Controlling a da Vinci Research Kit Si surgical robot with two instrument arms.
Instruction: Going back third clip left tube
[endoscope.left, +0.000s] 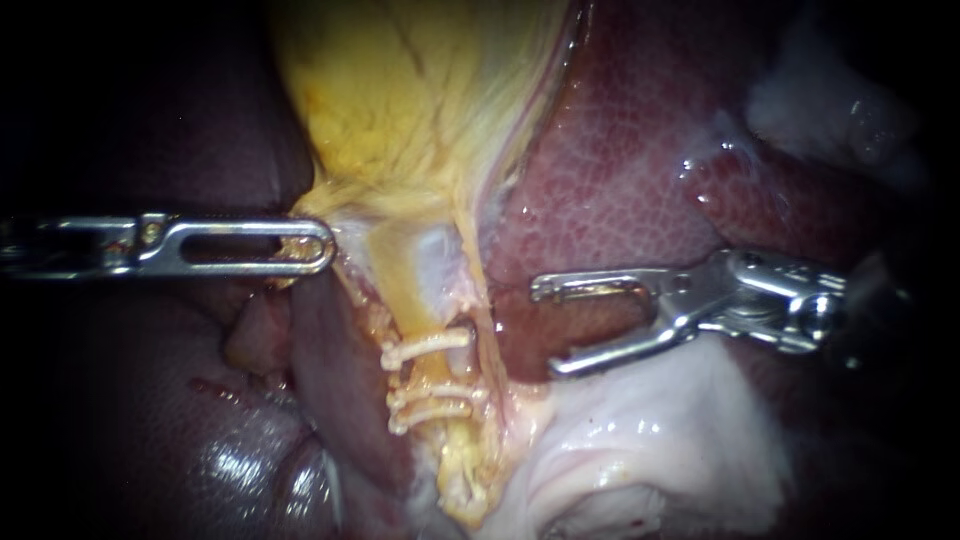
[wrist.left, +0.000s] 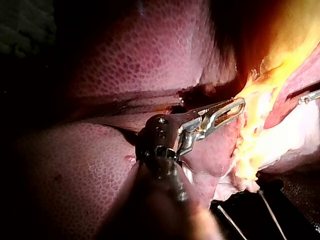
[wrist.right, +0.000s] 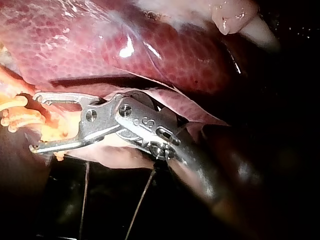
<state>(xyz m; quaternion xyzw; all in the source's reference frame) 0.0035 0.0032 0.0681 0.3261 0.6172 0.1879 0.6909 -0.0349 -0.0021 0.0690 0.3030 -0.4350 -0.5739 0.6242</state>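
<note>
A yellow tube (endoscope.left: 440, 375) runs down from the gallbladder (endoscope.left: 400, 100). One white clip (endoscope.left: 428, 345) crosses it, and two more clips (endoscope.left: 432, 403) sit close together just below. My right instrument (endoscope.left: 545, 330) stands to the right of the tube with its jaws open and empty, apart from the clips. In the right wrist view its jaws (wrist.right: 35, 122) gape beside the clips (wrist.right: 17, 112). My left instrument (endoscope.left: 318, 245) comes in level from the left, its jaws shut on yellow tissue at the gallbladder's lower edge; the left wrist view shows its jaws (wrist.left: 235, 106) closed on that tissue.
Dark red liver (endoscope.left: 620, 170) lies behind and above my right instrument. Pale white tissue (endoscope.left: 640, 440) spreads below it. More liver (endoscope.left: 240, 470) fills the lower left. The tip of my right instrument (wrist.left: 310, 96) shows in the left wrist view.
</note>
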